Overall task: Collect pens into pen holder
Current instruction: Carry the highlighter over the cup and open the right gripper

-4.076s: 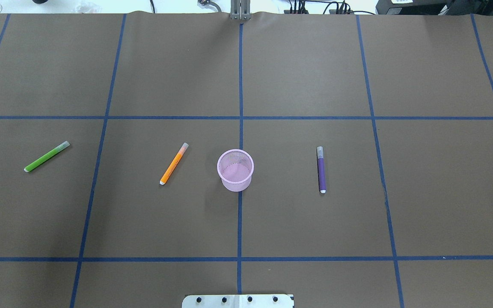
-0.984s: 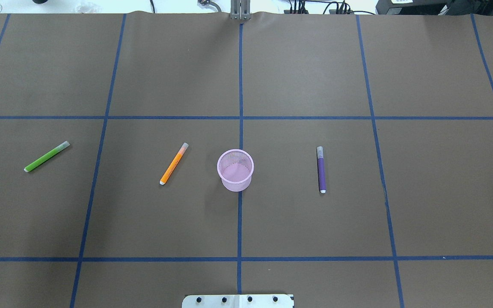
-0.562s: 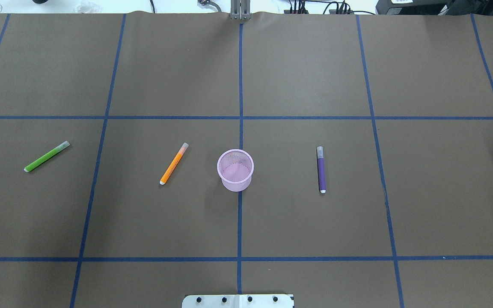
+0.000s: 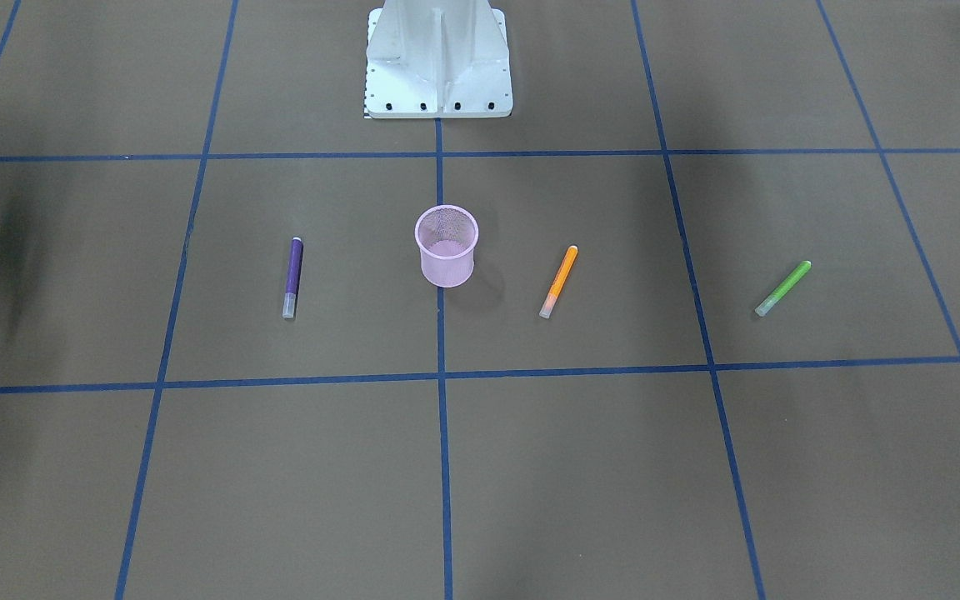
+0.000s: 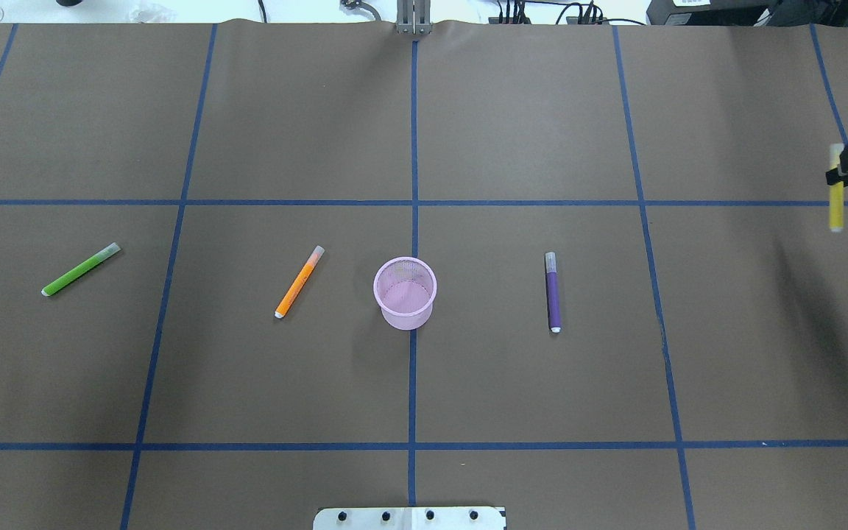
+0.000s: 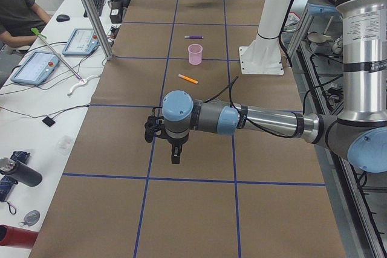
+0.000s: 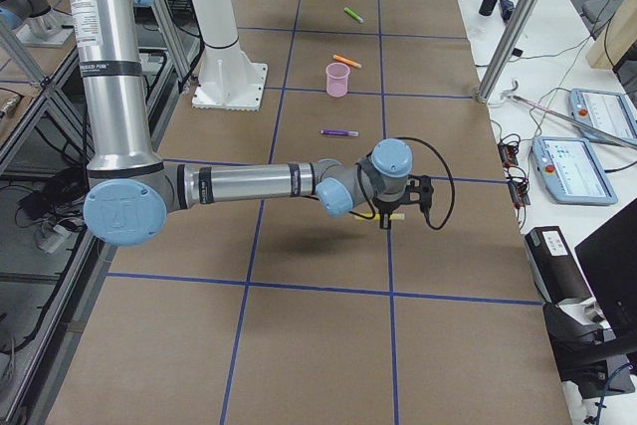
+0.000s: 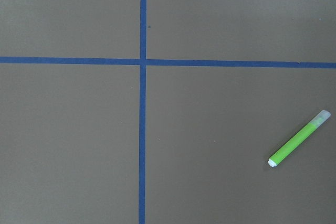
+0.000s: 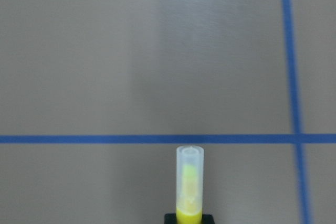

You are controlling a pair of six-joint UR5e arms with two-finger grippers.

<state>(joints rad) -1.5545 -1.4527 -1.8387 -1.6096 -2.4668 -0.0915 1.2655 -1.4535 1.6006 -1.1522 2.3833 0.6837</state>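
Right tool (image 5: 839,171) clamped on a yellow pen (image 5: 835,207), out at the robot's far right end of the tabletop (image 5: 542,110). The pen hangs clear of the brown paper, and its shadow falls apart from it. In the right wrist view the pen's translucent cap end sticks straight out ahead of the tool, by a blue tape line (image 5: 414,147). Going from this tool toward the robot's left, the things lie in a row. Purple pen (image 5: 553,292) is nearest and lies flat. Pink mesh pen holder (image 5: 405,293) comes next, upright on the centre tape line and well apart from the tool. Orange pen (image 5: 299,282) lies just beyond the holder, slanted. Green pen (image 5: 79,269) is farthest, also slanted. All three of these pens lie on the tabletop outside the holder. Left tool (image 6: 176,159) hangs above the tabletop at the robot's left end and shows only in the left side view, so I cannot tell whether its fingers are apart or together. From this tool the orange pen lies between it and the pen holder. The left wrist view shows the green pen lying off to one side of the tool, beside a tape crossing.
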